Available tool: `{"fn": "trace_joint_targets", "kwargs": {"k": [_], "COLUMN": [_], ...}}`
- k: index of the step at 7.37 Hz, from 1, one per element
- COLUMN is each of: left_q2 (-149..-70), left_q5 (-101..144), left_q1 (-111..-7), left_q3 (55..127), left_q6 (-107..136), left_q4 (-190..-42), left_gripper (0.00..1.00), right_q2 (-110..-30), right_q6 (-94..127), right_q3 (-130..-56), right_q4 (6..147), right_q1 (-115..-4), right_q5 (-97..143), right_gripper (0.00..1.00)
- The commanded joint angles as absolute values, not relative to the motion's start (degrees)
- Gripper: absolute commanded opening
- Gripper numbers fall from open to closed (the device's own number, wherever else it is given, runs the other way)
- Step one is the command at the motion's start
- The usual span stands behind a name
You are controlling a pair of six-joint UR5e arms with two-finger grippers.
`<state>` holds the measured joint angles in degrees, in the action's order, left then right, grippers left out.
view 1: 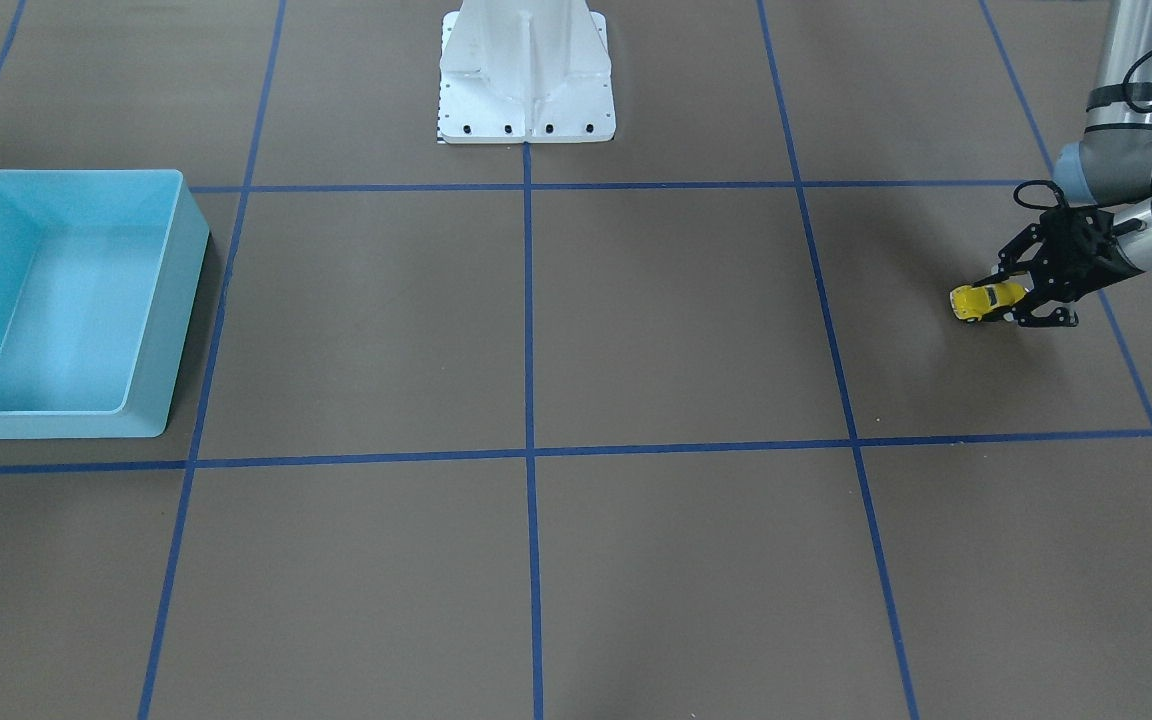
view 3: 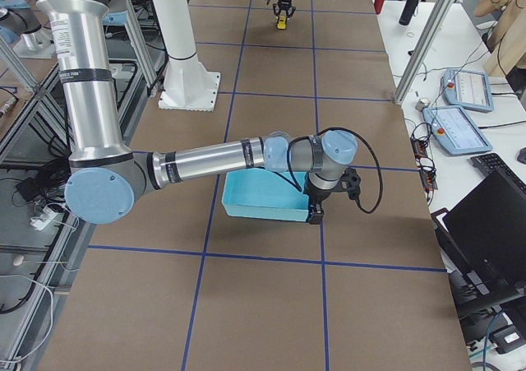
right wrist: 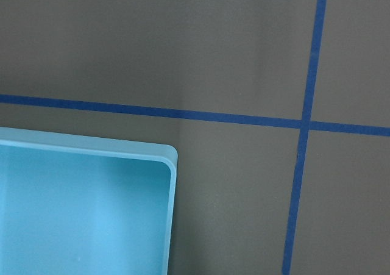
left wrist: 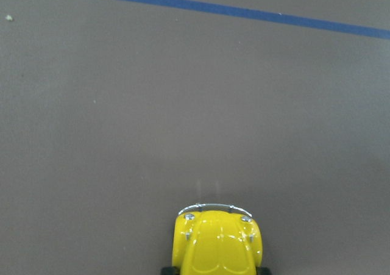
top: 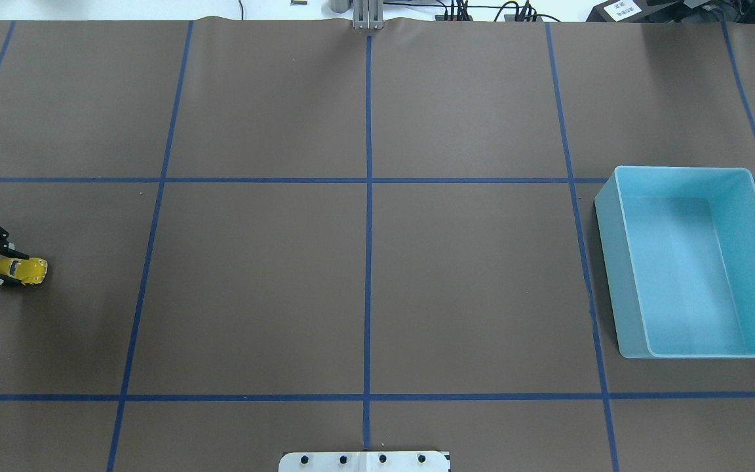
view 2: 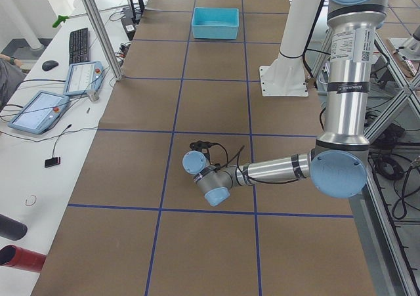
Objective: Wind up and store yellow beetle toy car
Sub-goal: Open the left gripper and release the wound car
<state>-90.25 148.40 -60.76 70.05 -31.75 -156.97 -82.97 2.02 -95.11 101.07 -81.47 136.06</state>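
Observation:
The yellow beetle toy car [view 1: 981, 299] sits on the brown table mat at the robot's far left, also seen in the overhead view [top: 22, 269]. My left gripper [view 1: 1006, 298] is low over the mat, its fingers closed on the car's rear end. The left wrist view shows the car's hood [left wrist: 217, 243] pointing away from the gripper. The light blue bin [view 1: 176, 330] stands empty at the far right [top: 679, 169]. My right gripper [view 3: 316, 213] hangs by the bin's corner; it is open.
The white robot base [view 1: 526, 90] stands at the middle of the robot's table edge. Blue tape lines [top: 368, 262] divide the mat into squares. The right wrist view shows the bin's rim corner [right wrist: 164, 153] and bare mat beside it.

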Motion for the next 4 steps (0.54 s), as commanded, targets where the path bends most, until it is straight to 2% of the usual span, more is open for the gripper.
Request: {"fn": "trace_joint_targets", "kwargs": {"k": [1, 4], "left_q2": [-90.09, -90.17], "left_q5": [149.84, 151.44], "left_q1": [-62.39, -63.9], "left_q3": [69.52, 69.61], "left_q6": [-31.73, -31.73], "left_q4": [-158.2, -158.2], "left_gripper": [1.0, 1.0], "right_q2": [-82.97, -82.97], "right_q6": [2.02, 2.02], "right_q3": [-95.18, -95.19], "right_q4": [101.07, 101.07], "right_q1": [-81.47, -81.47], "right_q5": [136.05, 136.05], "right_gripper": [0.99, 0.99]}}
